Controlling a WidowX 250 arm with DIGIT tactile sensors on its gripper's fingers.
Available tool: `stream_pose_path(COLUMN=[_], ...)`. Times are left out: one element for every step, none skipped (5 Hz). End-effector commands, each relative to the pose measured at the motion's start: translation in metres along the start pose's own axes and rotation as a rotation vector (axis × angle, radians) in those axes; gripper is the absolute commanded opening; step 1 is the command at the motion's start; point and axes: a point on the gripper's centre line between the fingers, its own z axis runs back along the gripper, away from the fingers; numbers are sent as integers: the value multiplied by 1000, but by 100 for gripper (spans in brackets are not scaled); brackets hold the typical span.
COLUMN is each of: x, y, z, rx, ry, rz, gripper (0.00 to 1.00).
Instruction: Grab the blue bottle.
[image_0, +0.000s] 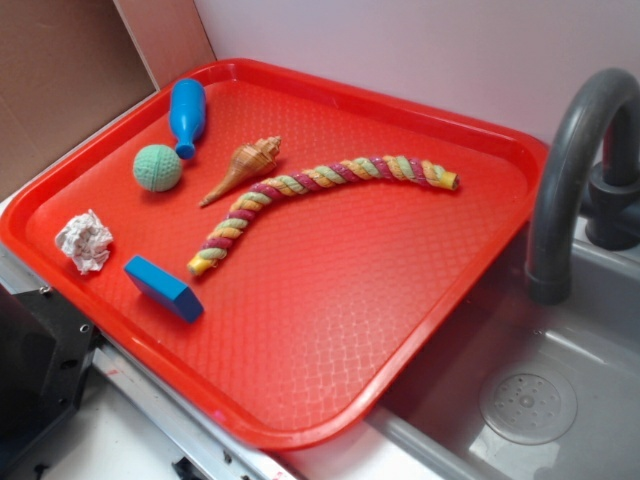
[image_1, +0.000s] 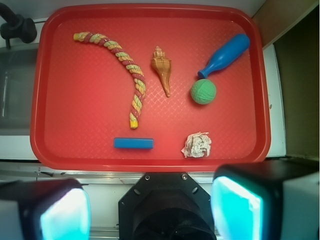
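Wrist view shows the gripper (image_1: 150, 210) spread wide and empty at the bottom edge, well short of the blue bottle (image_1: 225, 55) lying upper right on the red tray (image_1: 55, 150). Best approach: straddle its fat body, clear of the green ball (image_1: 203, 91) touching the neck.

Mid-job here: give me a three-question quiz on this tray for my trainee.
1. True or false: the blue bottle lies on its side on the red tray.
2. Which item sits nearest the bottle's narrow neck? A) crumpled paper B) green ball C) blue block
3. Fill in: the tool's fingers stand ____ with nothing between them.

Key: 1 true; 2 B; 3 open.
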Motion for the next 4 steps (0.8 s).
stream_pose_path(x=[0,8,20,31], y=[0,14,31,42], z=[0,-5,-15,-25], rx=[0,-20,-45,-6], ry=[0,-46,-104,-143], rz=[0,235,472,574], gripper=[100,100,100,100])
